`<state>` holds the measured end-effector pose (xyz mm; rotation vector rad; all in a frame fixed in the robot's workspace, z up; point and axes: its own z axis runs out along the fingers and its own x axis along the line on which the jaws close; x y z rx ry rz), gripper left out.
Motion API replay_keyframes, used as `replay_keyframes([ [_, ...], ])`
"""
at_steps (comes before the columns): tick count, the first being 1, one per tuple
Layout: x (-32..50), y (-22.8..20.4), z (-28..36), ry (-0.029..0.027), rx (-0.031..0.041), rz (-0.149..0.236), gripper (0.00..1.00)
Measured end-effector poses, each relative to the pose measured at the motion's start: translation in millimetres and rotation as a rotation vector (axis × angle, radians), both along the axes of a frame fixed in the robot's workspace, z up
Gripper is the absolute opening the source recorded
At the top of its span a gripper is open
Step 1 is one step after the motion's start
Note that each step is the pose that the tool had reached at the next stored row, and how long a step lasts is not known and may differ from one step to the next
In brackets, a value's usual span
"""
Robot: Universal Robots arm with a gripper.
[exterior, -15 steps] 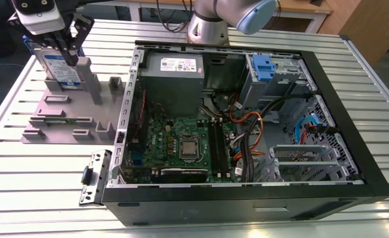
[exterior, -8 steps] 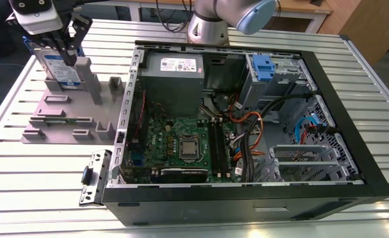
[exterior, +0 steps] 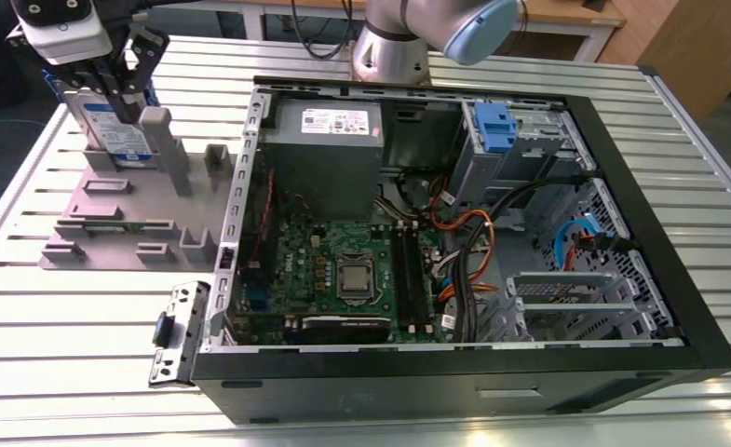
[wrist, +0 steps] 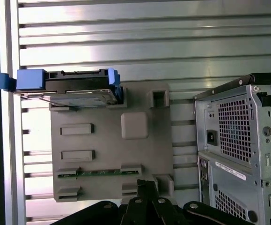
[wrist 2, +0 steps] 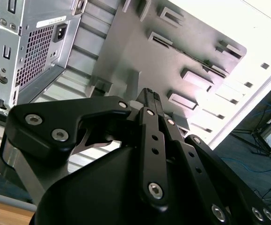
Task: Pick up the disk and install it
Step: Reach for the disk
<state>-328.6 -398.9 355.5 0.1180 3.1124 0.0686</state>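
Observation:
The disk (exterior: 115, 138) is a silver drive in a blue bracket. It stands on edge in a slot at the far end of the grey fixture plate (exterior: 104, 219), at the exterior view's left. The first wrist view shows the disk (wrist: 69, 91) edge-on on the plate (wrist: 102, 140). My gripper (exterior: 127, 104) hangs over that plate, and its dark fingers overlap the disk's top in the exterior view. In both wrist views the gripper (wrist: 147, 186) (wrist 2: 149, 95) has its fingertips together, with nothing between them and the plate (wrist 2: 140, 51) beneath.
An open computer case (exterior: 663, 307) lies beside the plate at the exterior view's right. It holds a grey power-supply box (exterior: 328, 130), a motherboard (exterior: 340, 270) and a drive cage with a blue latch (exterior: 495, 123). Its rear panel (wrist: 238, 140) faces the plate. A loose metal bracket (exterior: 179, 331) lies on the slatted table (exterior: 79, 391).

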Motion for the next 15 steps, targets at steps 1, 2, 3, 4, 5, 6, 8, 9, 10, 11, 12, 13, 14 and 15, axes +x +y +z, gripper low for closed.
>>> replay_keyframes([
  [1, -0.5, 0.0, 0.0, 0.0000, 0.0001, 0.000, 0.10],
  [2, -1.1, 0.0, 0.0, 0.0000, 0.0000, 0.000, 0.10],
  [3, -1.7, 0.0, 0.0, 0.0000, 0.0000, 0.000, 0.10],
  [4, -2.2, 0.0, 0.1, 0.0001, -0.0001, 0.000, 0.10],
  [5, -2.8, 0.0, 0.1, 0.0001, -0.0001, 0.000, 0.10],
  [6, -3.3, 0.0, 0.0, 0.0001, 0.0000, 0.000, 0.10],
  [8, -4.3, 0.0, 0.0, 0.0000, 0.0000, 0.000, 0.10],
  [9, -4.9, 0.0, 0.0, 0.0001, 0.0000, 0.000, 0.10],
  [10, -5.6, 0.0, 0.0, 0.0000, 0.0000, 0.000, 0.10],
  [11, -6.1, 0.0, 0.0, 0.0000, 0.0000, 0.000, 0.10],
  [12, -6.7, 0.0, 0.0, 0.0001, -0.0001, 0.000, 0.10],
  [13, -7.3, 0.0, 0.0, 0.0001, 0.0000, 0.000, 0.10],
  [14, -7.9, 0.0, 0.0, 0.0000, 0.0000, 0.000, 0.10],
  [15, -8.5, 0.0, 0.0, 0.0000, 0.0000, 0.000, 0.10],
])
